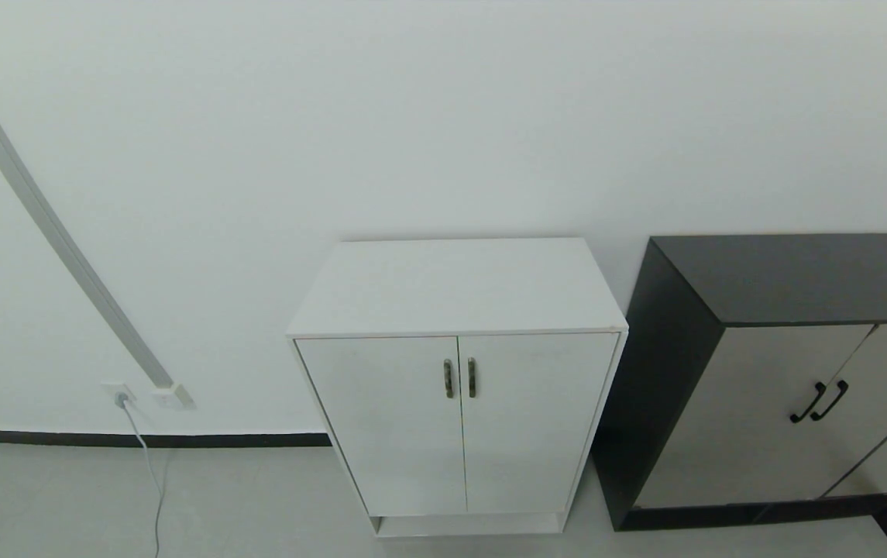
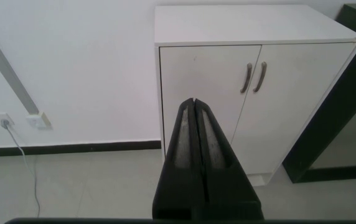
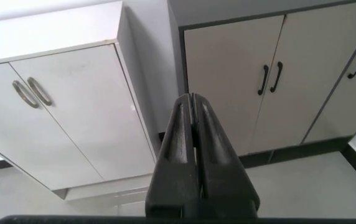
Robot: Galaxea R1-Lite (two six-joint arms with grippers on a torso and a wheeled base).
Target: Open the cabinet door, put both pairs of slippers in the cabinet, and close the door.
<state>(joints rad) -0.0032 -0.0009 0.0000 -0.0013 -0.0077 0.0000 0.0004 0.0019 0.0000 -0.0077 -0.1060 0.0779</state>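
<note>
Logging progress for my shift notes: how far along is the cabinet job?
Done: nothing visible; the doors of the white cabinet are shut, hiding its inside. In hand: nothing; left gripper and right gripper are shut and empty, apart from the cabinet. Left: seemingly everything, beginning with pulling a handle.

White cabinet (image 1: pixel 455 287) stands against the wall, its two doors (image 1: pixel 389 426) seemingly fully shut.

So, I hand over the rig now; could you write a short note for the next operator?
Left gripper: jaws shut, empty, facing the white cabinet.
Right gripper: jaws shut, empty.
Both doors closed, handles side by side at the middle; a dark cabinet stands to its right.
Done: nothing.
To do: every step, starting with opening a door.
</note>
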